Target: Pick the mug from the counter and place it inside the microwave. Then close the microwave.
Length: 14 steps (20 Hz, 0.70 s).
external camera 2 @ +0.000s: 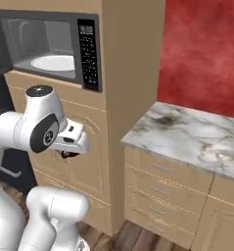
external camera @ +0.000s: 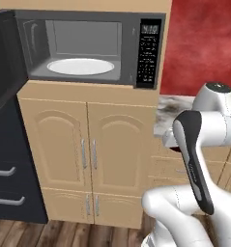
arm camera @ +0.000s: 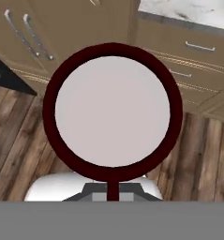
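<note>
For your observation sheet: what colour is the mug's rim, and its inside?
The mug has a dark maroon rim and a pale grey-white inside, clearest in the hand view.

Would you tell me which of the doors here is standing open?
The microwave door is open, swung out left with the white plate exposed; the arched cabinet doors below sit flush and shut.

What I count
One mug [arm camera: 112, 173], one microwave [external camera: 88, 46] with one white plate [external camera: 80, 66], one counter [external camera 2: 187, 135], two tall cabinet doors [external camera: 88, 144].
</note>
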### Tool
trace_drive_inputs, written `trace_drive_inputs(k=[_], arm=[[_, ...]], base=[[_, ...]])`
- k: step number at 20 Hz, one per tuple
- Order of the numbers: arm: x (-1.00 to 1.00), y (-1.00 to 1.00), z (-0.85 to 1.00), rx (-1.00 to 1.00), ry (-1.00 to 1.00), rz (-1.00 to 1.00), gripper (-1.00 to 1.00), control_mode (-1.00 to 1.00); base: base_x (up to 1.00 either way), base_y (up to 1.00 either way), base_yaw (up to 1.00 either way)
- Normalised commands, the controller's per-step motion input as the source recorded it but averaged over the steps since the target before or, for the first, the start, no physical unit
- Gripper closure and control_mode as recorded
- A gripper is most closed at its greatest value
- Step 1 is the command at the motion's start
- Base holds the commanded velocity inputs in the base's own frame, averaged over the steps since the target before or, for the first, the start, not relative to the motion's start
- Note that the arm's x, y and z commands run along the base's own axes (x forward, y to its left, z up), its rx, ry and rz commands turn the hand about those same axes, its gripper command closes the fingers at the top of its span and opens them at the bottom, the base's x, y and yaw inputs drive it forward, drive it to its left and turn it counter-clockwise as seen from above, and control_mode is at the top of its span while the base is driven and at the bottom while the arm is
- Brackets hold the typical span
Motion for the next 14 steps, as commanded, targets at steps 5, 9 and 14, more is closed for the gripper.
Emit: trace_drive_inputs(k=[5,9,14], arm=[[0.00,0.00,0.00,0.00,0.00,0.00,1.00,1.00],[0.00,0.00,0.00,0.00,0.00,0.00,1.00,1.00],[0.00,0.00,0.00,0.00,0.00,0.00,1.00,1.00]], base=[[0.11,0.99,0.07],[0.06,0.78,-0.15],[0.01,0.27,-0.37]])
